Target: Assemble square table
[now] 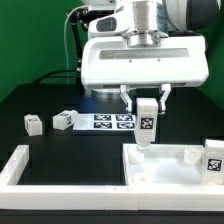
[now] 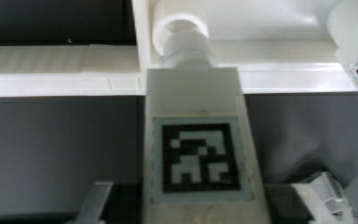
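**Square-table assembly, early stage.** My claw is clamped on a small white plastic leg block with a black-and-white tag. I hold it upright at centre frame, its rounded tip hovering above the near-left corner of the large white plastic square slab with a raised rim, which lies at lower right. A second tagged leg block stands at the slab's right edge, seemingly already seated. A third leg block and a fourth leg block lie loose on the black table at centre left, beside the marker board. By my judgement, one leg is in, one is being fitted and two remain. The held tip is not yet in its socket. The frame edge cuts off the slab's right side, and my fingers show only as blurred edges in the wrist view.
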You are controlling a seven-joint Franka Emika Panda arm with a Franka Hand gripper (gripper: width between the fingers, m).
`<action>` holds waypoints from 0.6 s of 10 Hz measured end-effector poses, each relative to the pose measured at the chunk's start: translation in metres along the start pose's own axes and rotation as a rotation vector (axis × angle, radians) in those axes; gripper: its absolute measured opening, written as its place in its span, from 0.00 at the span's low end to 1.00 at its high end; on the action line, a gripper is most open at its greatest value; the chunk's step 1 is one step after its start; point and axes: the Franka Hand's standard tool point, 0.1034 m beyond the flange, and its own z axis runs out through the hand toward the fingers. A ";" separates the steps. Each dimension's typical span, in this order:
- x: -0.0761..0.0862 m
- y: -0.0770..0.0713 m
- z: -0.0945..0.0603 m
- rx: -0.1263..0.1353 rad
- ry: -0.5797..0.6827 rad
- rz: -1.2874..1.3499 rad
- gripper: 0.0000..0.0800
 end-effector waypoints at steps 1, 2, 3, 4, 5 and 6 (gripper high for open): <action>-0.001 0.002 0.002 -0.004 0.001 -0.004 0.36; -0.005 0.009 0.008 -0.017 0.009 0.000 0.36; -0.007 0.009 0.016 -0.016 0.003 0.006 0.36; -0.006 0.007 0.022 -0.015 0.003 0.009 0.36; -0.005 0.007 0.025 -0.014 0.003 0.014 0.36; -0.003 0.005 0.028 -0.012 0.006 0.024 0.36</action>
